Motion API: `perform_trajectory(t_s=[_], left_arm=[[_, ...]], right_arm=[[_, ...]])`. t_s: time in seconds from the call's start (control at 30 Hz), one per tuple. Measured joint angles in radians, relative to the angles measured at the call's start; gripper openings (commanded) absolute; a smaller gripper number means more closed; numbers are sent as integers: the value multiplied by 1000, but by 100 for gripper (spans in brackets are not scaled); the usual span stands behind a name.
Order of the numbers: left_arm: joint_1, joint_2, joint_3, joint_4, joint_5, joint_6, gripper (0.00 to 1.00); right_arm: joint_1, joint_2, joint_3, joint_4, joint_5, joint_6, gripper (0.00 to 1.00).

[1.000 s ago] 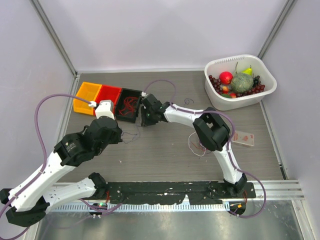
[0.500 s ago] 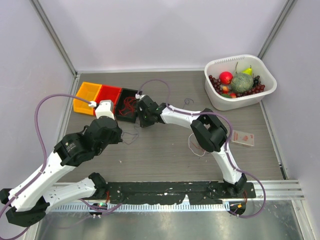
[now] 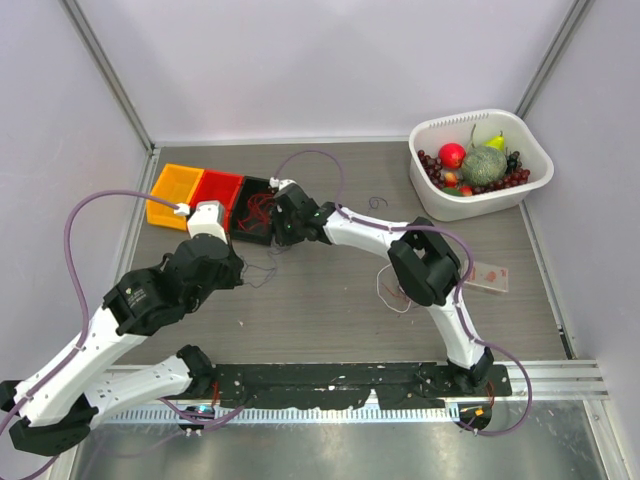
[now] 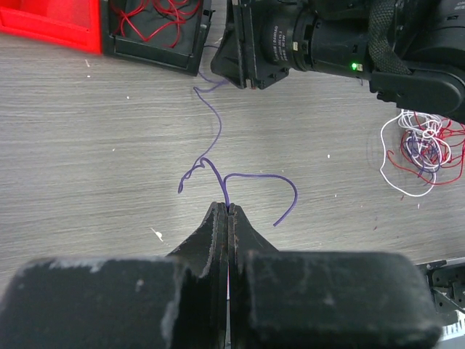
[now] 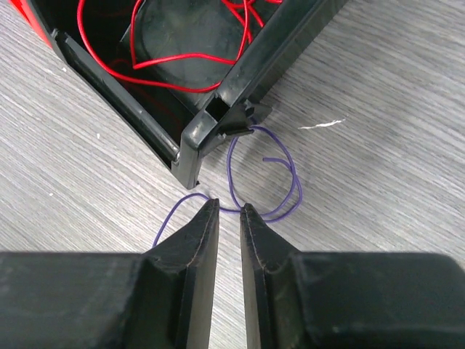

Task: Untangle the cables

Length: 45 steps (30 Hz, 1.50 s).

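The tangle of cables (image 3: 395, 288), red, white and dark strands, lies on the table under my right arm; it also shows in the left wrist view (image 4: 425, 149). A loose purple wire (image 4: 218, 145) runs from the black bin's corner toward my left gripper (image 4: 229, 209), which is shut on its near end (image 3: 262, 271). My right gripper (image 5: 229, 207) is slightly open at the black bin (image 3: 256, 228), its tips on either side of the purple wire (image 5: 269, 182). Red wires (image 5: 182, 43) lie in the black bin.
A red bin (image 3: 215, 190) and an orange bin (image 3: 172, 195) stand left of the black one. A white basket (image 3: 535, 165) of fruit is at the back right. A small packet (image 3: 487, 275) lies right of the tangle. A short purple strand (image 3: 377, 202) lies mid-back.
My right gripper has moved left, up to the black bin's near corner. My left arm has shifted only slightly and still holds the purple wire.
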Motion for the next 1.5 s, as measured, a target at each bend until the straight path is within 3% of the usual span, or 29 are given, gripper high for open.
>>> perform_trajectory(t_s=[0.33,0.6,0.8,0.97,1.2,1.3,1.4,1.5], left_arm=[[0,-16,0,-3,17,0,0],[0,-22,0,-3,17,0,0],[0,-22,0,-3,17,0,0],[0,-22,0,-3,17,0,0],[0,-22,0,-6,8,-1,0],[0,-22,4,-23,-18,-3,0],[0,-22,7,-48,-60,-25,0],[0,-22,8,-81,-113,-63,0]], right_arm=[[-1,60,3,29,-43,-39,31],[8,5,-113,79,-14,-118,35],[33,2,-113,55,82,-176,25],[46,2,-107,21,150,-182,2],[64,-3,-84,-63,218,-151,1],[53,-31,-93,-127,175,-90,1],[18,-110,-128,-159,34,35,1],[-122,-241,-203,-78,-153,230,1]])
